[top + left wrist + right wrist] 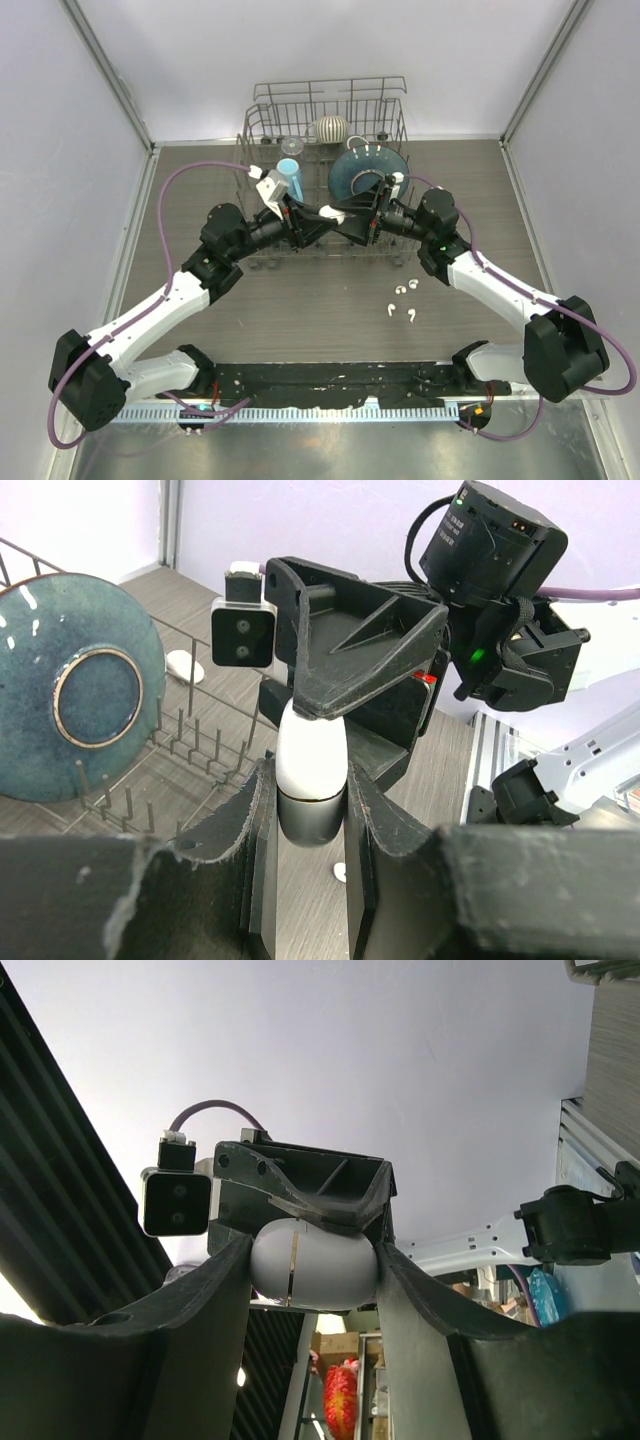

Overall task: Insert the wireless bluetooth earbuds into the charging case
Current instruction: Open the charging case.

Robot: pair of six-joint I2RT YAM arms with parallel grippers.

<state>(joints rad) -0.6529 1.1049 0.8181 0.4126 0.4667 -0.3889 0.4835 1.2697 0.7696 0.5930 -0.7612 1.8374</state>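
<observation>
While both tools meet over mid-table, the four earbuds (411,315) lie loose on the tabletop (300,300). They are well apart from either tool, back toward the bases from the right gripper (313,1260) and beside its forearm.

Charging case (310,765): white, lid looks shut, held off the table. The left gripper (310,777) is clamped on one end and the right gripper on the other, the two tools facing each other.

Dish rack (330,83) stands just beyond the joined grippers, with a blue plate (368,165) upright in it.
</observation>
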